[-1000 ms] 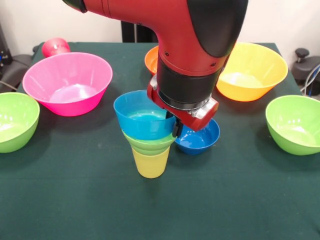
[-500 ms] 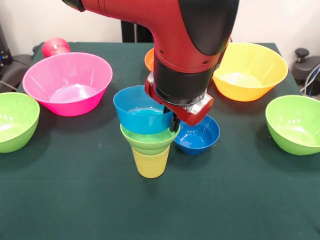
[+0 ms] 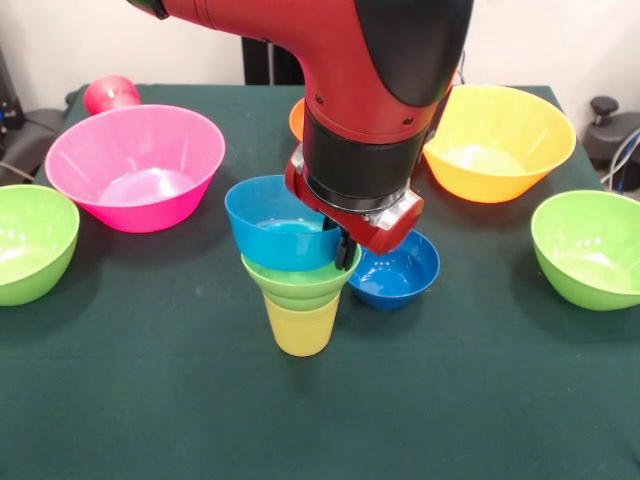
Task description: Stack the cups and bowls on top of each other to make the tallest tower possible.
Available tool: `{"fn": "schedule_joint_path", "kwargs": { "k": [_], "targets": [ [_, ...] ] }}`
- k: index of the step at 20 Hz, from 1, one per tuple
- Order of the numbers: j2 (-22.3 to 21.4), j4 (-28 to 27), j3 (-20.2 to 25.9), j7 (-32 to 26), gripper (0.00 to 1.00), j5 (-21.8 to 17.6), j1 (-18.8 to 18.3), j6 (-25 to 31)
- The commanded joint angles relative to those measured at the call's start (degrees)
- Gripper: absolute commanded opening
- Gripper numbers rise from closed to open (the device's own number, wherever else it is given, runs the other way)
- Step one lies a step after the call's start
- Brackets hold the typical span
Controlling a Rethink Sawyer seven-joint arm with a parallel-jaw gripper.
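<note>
The tower point(image 3: 297, 290) stands near the middle of the green worktop point(image 3: 150, 400): a pale yellow cup point(image 3: 301, 326) at the base, small lime green bowls point(image 3: 300, 281) nested in it, and a light blue bowl point(image 3: 280, 236) on top. The end effector point(image 3: 345, 249) hangs right at the light blue bowl's right rim, a dark finger showing at the rim's edge; whether it grips the rim or how far it is open cannot be told. A dark blue bowl point(image 3: 400, 275) sits just beside the tower, under the arm point(image 3: 370, 90). A pink bowl point(image 3: 135, 165), a yellow-orange bowl point(image 3: 505, 140) and two larger lime green bowls point(image 3: 590, 248) lie further out.
</note>
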Motion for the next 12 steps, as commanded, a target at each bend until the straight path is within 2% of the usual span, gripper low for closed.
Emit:
{"fn": "schedule_joint_path", "kwargs": {
  "k": [1,12],
  "targets": [
    [1.4,3.0,4.2,7.2,0.0,0.2,0.8,-1.9],
    [1.8,2.7,4.8,7.6,0.0,1.0,0.3,-2.1]
  ]
}}
